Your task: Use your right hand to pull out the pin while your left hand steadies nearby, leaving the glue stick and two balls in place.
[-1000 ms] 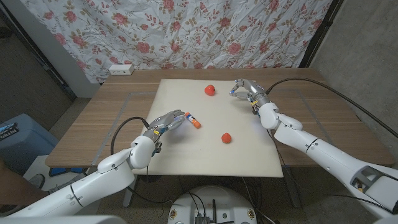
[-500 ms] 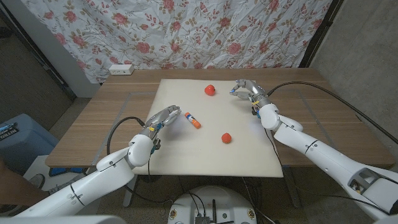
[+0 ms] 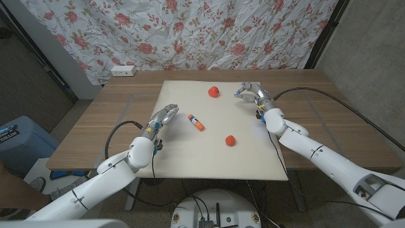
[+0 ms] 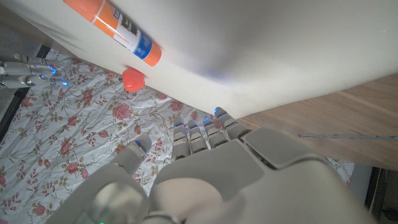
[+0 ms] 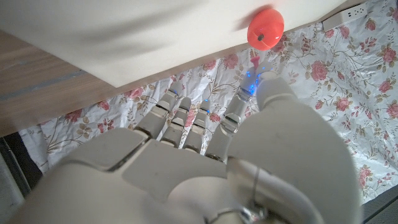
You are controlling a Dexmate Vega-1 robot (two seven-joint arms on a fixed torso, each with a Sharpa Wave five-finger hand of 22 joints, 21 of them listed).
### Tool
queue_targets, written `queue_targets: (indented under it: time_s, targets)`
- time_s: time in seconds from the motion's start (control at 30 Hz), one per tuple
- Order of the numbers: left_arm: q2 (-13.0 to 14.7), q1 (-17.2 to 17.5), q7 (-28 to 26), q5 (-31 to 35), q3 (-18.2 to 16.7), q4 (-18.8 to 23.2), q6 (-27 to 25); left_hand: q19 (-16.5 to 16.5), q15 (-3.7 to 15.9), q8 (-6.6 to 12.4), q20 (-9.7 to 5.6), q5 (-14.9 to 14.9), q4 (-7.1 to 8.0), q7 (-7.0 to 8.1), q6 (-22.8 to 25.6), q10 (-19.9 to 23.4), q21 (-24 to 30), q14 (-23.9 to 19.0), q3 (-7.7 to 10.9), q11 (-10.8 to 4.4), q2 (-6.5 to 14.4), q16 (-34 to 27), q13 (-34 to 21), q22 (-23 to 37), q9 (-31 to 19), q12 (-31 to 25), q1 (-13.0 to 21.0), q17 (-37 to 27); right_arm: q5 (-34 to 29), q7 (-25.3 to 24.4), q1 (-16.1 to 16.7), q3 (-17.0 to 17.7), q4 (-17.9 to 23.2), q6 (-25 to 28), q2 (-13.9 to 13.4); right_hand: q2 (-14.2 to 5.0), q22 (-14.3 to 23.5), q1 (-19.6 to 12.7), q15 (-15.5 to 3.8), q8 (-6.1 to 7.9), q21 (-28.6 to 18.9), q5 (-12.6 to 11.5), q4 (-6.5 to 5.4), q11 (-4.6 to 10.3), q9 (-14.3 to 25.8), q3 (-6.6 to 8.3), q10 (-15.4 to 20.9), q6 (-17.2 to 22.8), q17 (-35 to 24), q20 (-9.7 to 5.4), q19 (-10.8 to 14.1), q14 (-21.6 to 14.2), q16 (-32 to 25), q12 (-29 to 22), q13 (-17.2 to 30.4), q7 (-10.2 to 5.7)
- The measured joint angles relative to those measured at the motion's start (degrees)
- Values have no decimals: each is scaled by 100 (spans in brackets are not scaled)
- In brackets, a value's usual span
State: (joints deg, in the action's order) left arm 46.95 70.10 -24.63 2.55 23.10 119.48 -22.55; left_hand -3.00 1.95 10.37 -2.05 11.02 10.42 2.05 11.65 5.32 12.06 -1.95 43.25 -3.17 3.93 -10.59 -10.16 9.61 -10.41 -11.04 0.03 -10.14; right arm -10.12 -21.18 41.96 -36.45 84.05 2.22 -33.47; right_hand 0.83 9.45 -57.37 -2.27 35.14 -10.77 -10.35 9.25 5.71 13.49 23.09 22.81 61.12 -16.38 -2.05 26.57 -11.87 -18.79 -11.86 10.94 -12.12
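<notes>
On the cream mat [image 3: 190, 158] lie an orange-and-white glue stick [image 3: 196, 122] [image 4: 121, 28] and two red balls, one far [image 3: 214, 92] [image 5: 265, 28] [image 4: 132, 79], one near [image 3: 231, 140]. My left hand [image 3: 161, 118] [image 4: 205, 174] stands left of the glue stick, a short gap away, fingers stretched out and holding nothing. My right hand [image 3: 251, 92] [image 5: 205, 155] hovers at the mat's far right, right of the far ball, fingers curled downward. A tiny bluish speck sits at its fingertips; I cannot tell whether it is the pin.
The mat covers the middle of a wooden table [image 3: 95, 120]. A white power strip [image 3: 123, 70] lies at the far left edge. A floral curtain [image 3: 190, 31] hangs behind. A blue bin [image 3: 16, 142] stands on the floor at the left.
My left hand has drawn back leftward from the glue stick, which stays put. My right hand has shifted only slightly. Both balls are where they were.
</notes>
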Motion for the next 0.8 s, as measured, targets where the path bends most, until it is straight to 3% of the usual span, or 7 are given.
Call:
queue_targets:
  time_s: [0.17,0.8]
  targets:
    - [-142,87,-128,-157,-151,-112,135,0,0,0,0,0,0,-31,-31,0,0,0,0,0,0,0,0,0,0,0,0,0,217,-2,39,45,-60,-197,17,0,0,0,0,-21,0,16,0,-10,-5,0,-10,0,0,0,0,0,0,0,0,0]
    - [-199,97,-426,-607,-222,-187,636,0,0,0,0,1,-24,-32,-93,0,-22,0,24,0,0,0,0,1,-1,0,0,0,447,-2,216,254,-347,-357,157,0,0,0,1,-44,0,20,0,-42,-35,0,-43,19,1,-20,-83,105,15,21,0,-20]
